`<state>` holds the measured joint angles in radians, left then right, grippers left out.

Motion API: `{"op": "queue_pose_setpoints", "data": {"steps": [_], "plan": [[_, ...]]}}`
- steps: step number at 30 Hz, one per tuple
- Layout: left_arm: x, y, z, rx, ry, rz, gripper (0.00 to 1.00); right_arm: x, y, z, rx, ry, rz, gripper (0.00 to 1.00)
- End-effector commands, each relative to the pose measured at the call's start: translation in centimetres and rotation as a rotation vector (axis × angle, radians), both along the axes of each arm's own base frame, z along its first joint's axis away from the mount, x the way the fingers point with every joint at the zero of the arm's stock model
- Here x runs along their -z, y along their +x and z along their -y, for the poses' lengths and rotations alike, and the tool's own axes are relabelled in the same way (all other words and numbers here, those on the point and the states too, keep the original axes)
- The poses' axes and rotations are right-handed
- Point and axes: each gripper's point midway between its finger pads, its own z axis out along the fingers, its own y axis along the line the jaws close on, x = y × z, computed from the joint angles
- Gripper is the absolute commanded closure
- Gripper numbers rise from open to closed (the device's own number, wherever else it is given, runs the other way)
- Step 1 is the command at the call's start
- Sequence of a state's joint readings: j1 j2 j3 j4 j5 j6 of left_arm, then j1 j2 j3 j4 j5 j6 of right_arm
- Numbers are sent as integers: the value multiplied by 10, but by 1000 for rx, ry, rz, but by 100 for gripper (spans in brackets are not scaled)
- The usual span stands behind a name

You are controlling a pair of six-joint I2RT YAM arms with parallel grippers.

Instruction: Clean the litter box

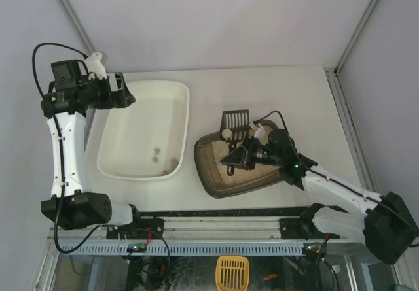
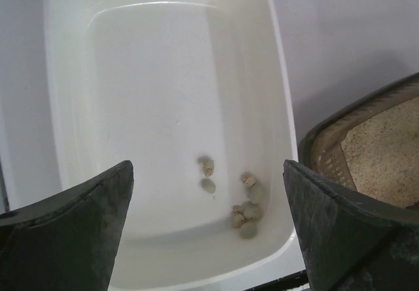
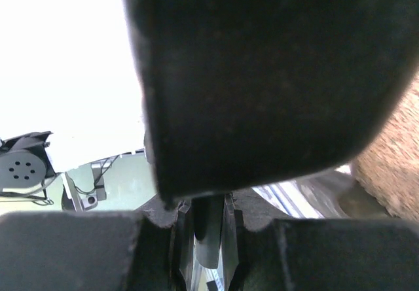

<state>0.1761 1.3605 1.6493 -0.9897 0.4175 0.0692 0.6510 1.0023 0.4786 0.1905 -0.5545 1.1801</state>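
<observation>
The litter box (image 1: 211, 173), a dark tray of beige litter (image 2: 386, 154), sits right of centre on the table; its rim (image 2: 314, 140) shows in the left wrist view. My right gripper (image 1: 234, 152) hovers over it, shut on the handle of a black slotted scoop (image 1: 236, 118) whose head lies at the box's far rim. In the right wrist view the scoop (image 3: 262, 75) fills most of the picture, its handle pinched in my right gripper (image 3: 209, 219). My left gripper (image 1: 124, 98) is open and holds nothing, raised over the white tray's far left corner; the left gripper (image 2: 208, 193) looks down into the tray.
The glossy white tray (image 1: 111, 154) lies left of the litter box and holds several grey-beige clumps (image 2: 247, 206) near its front right corner (image 1: 171, 161). A yellow scoop (image 1: 232, 271) lies below the table's front edge. Metal frame posts stand at the back corners.
</observation>
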Motion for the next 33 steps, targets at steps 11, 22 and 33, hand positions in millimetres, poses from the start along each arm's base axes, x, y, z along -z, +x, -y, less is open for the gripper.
{"op": "queue_pose_setpoints", "data": {"steps": [11, 22, 33], "plan": [[-20, -44, -101, -403, -323, -13, 0, -37, 44, -145, -345, -280, 256, 100], [-10, -60, -123, -529, -317, -79, 0, 28, 66, -169, -375, -1004, 490, 100], [-17, -61, -130, -577, -273, -19, 0, 7, 85, -155, -254, -1381, 819, 100]]}}
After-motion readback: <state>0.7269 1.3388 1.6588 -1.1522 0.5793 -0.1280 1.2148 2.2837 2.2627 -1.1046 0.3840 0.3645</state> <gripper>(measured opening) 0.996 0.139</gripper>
